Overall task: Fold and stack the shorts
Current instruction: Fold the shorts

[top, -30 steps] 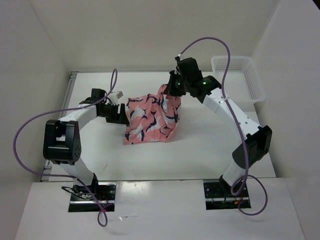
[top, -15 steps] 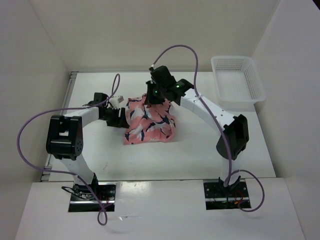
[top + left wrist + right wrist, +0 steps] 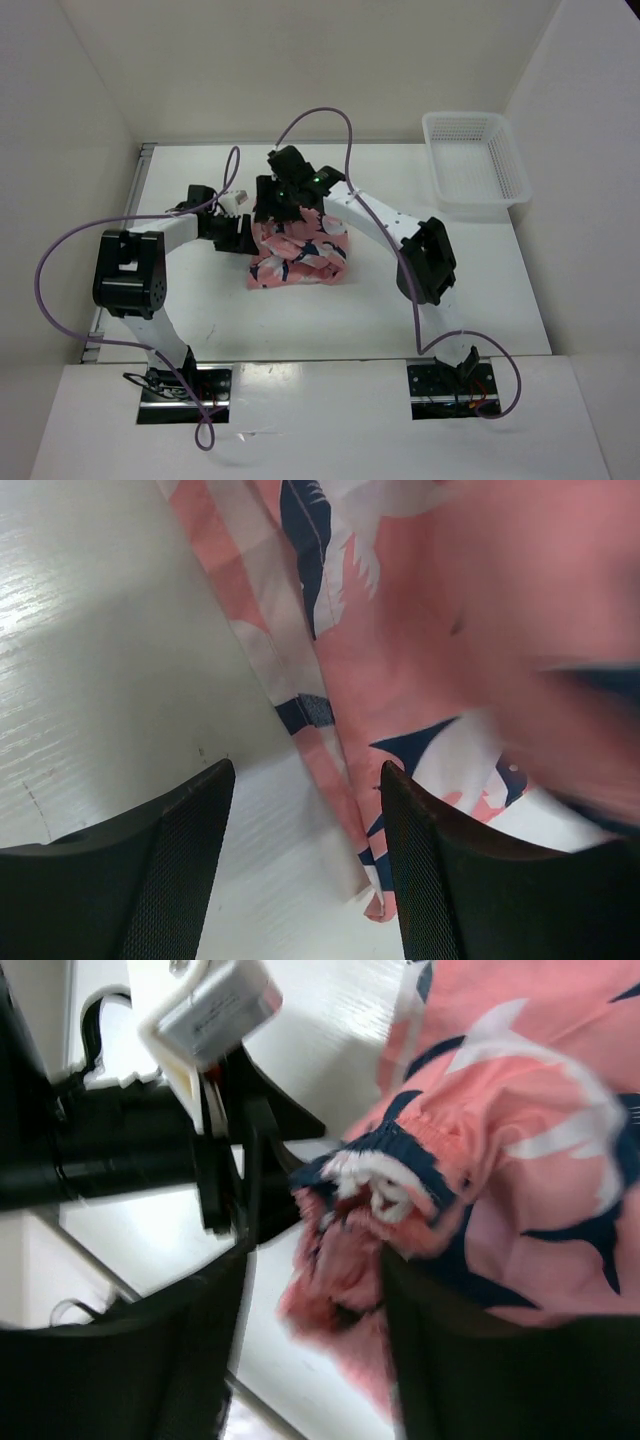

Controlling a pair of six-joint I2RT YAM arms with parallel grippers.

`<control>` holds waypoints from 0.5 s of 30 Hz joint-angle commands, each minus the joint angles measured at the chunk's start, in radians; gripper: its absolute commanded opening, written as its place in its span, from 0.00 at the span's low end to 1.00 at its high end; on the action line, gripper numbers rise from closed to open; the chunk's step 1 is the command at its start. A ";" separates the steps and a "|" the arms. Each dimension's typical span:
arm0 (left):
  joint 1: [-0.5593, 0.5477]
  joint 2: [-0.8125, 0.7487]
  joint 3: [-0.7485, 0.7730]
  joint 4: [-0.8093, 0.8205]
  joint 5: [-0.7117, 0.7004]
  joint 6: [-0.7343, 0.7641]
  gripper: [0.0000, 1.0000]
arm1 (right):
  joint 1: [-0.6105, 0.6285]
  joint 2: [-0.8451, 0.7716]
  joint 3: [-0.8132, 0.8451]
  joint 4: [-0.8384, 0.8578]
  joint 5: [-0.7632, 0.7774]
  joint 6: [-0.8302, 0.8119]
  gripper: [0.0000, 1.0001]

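Right end effector (image 3: 312, 1260) is spread over the bunched hem of the shorts (image 3: 300, 250) on the surface (image 3: 480, 290) — left end effector (image 3: 305, 770) spread too; the fold should be smoothed flat before withdrawal.

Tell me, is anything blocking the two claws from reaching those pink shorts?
Nothing visible. The left claw sits open at the shorts' left edge; the right claw hangs open over their bunched far-left corner. The basket stands well off to the right.
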 commanded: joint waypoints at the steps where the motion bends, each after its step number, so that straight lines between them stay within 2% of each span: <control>1: 0.039 -0.020 -0.008 -0.064 -0.003 0.026 0.68 | 0.010 0.027 0.100 0.024 -0.008 0.007 0.69; 2: 0.051 -0.034 0.005 -0.078 -0.003 0.026 0.71 | 0.010 0.027 0.100 0.024 -0.008 0.007 0.85; 6: 0.120 -0.112 0.038 -0.140 -0.012 0.026 0.73 | 0.010 0.014 0.137 0.023 -0.008 -0.002 0.88; 8: 0.152 -0.121 0.064 -0.163 -0.003 0.026 0.73 | 0.010 -0.010 0.146 0.011 0.007 -0.002 0.74; 9: 0.152 -0.135 0.076 -0.163 -0.003 0.026 0.73 | 0.010 -0.024 0.128 0.011 0.035 -0.002 0.49; 12: 0.161 -0.170 0.110 -0.172 0.006 0.026 0.73 | -0.002 -0.097 0.042 0.030 0.075 0.007 0.11; 15: 0.161 -0.210 0.136 -0.172 0.029 0.026 0.68 | -0.045 -0.186 -0.083 0.056 0.075 0.016 0.02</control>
